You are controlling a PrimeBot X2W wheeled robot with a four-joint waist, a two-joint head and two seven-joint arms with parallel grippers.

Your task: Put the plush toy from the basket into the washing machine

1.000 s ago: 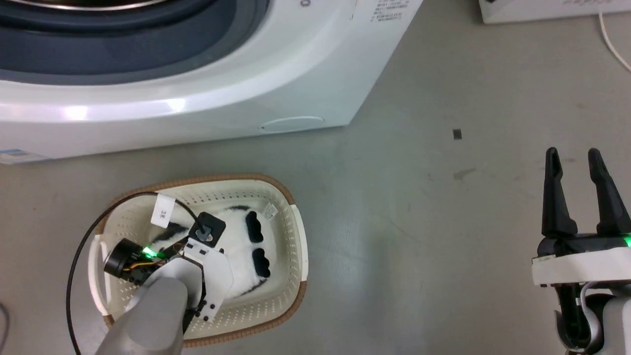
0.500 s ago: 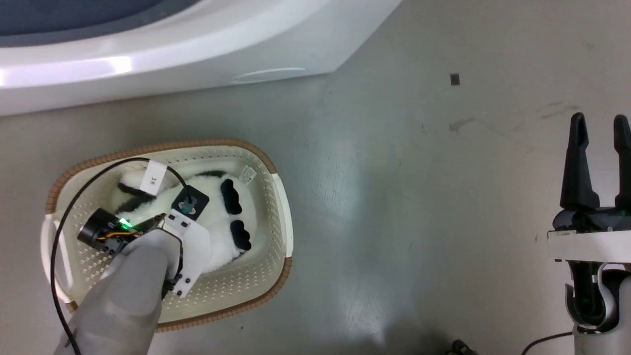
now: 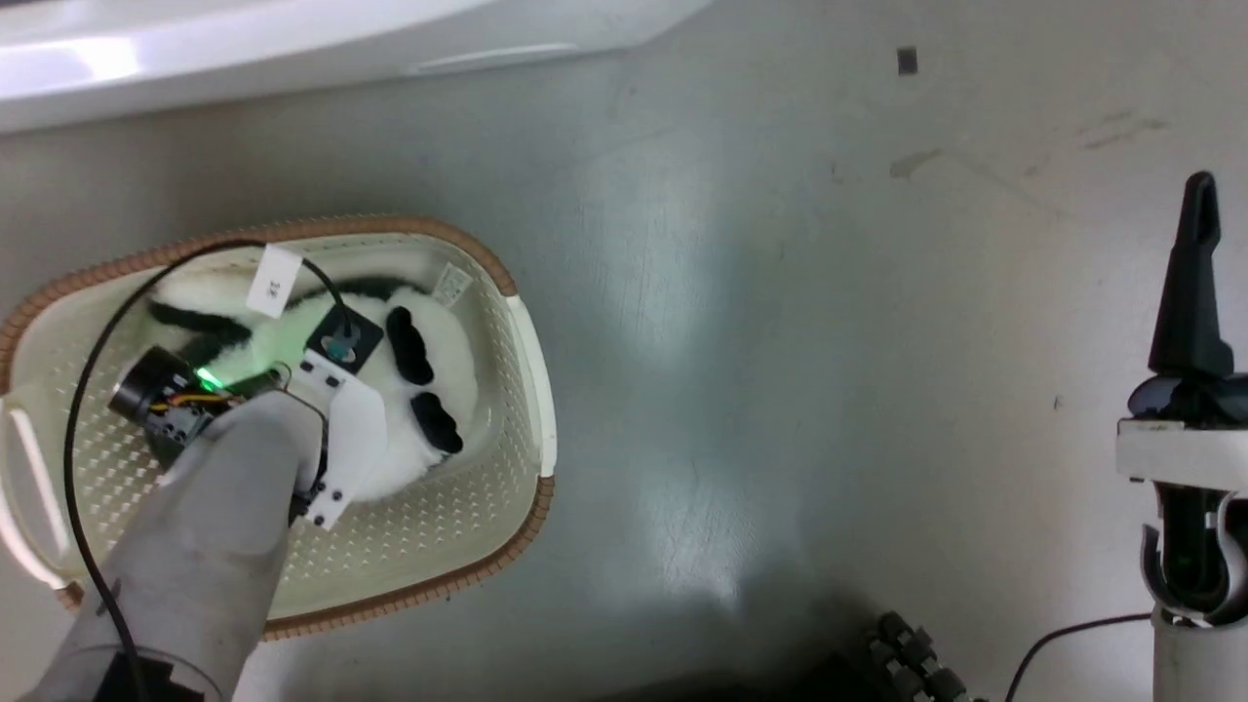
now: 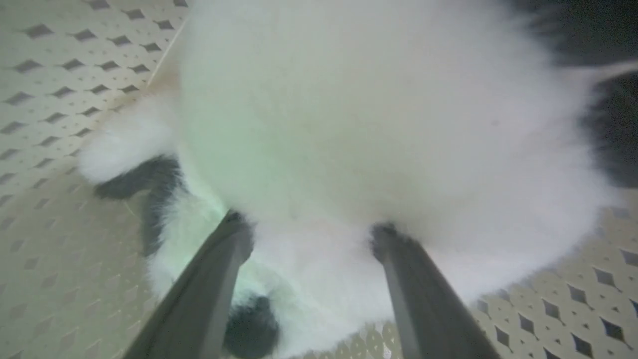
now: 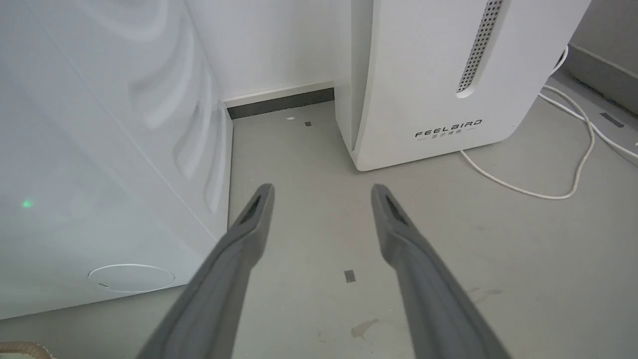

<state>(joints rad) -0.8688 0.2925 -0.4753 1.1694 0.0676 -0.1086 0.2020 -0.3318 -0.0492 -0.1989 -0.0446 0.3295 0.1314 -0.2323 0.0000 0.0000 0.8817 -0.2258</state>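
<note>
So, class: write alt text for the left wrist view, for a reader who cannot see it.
Two dark fingers of the left gripper, spread apart, sink their tips into a fluffy white plush toy with black patches, lying in a perforated cream basket.

**Fingers sunk in fur**

The left gripper (image 4: 310, 229) has its fingers spread, tips pressed into the plush toy (image 4: 379, 109). The toy has black patches at 2 and 8 o'clock. The basket (image 4: 60, 75) shows perforated wall at 10 and 4 o'clock.
</note>
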